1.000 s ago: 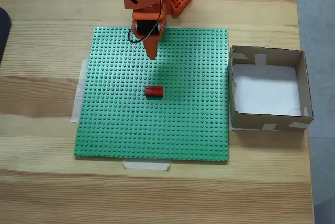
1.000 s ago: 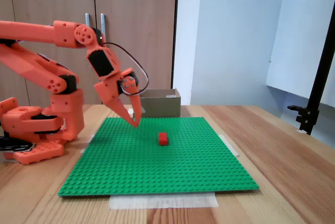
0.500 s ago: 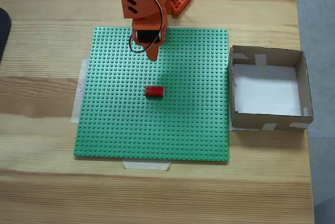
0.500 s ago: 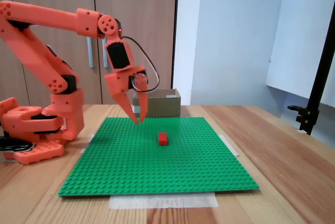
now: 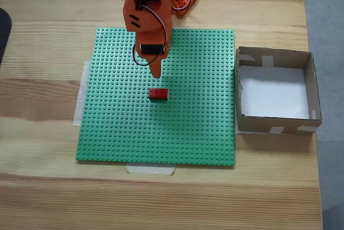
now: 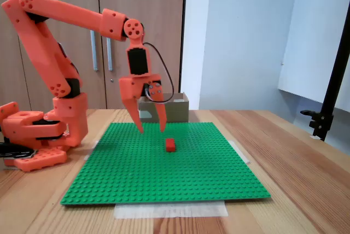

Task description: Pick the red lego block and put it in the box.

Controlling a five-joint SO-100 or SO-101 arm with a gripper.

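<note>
My orange two-finger gripper (image 6: 151, 128) now farther out over the green studded baseplate (image 5: 188, 133), nearer the small red lego block (image 5: 158, 94), upper arm raised higher, wrist turned downward, fingers spread wider apart

block (image 5: 158, 94): on the baseplate (image 5: 118, 128) — just below the gripper (image 5: 156, 73) in the top-down fixed view
box (image 5: 310, 87): right of the jaws — off the baseplate

Setting: office or lab room set up as a robot test bench. Light wooden counter (image 5: 48, 20); wood-veneer cabinet doors (image 6: 109, 37) with metal handles behind; pale blue wall (image 6: 240, 37); black clamp stand (image 6: 331, 97) at the counter's edge. Green studded baseplate (image 5: 161, 133) taped down; orange 3D-printed arm (image 6: 60, 59) mounted beside it.
</note>
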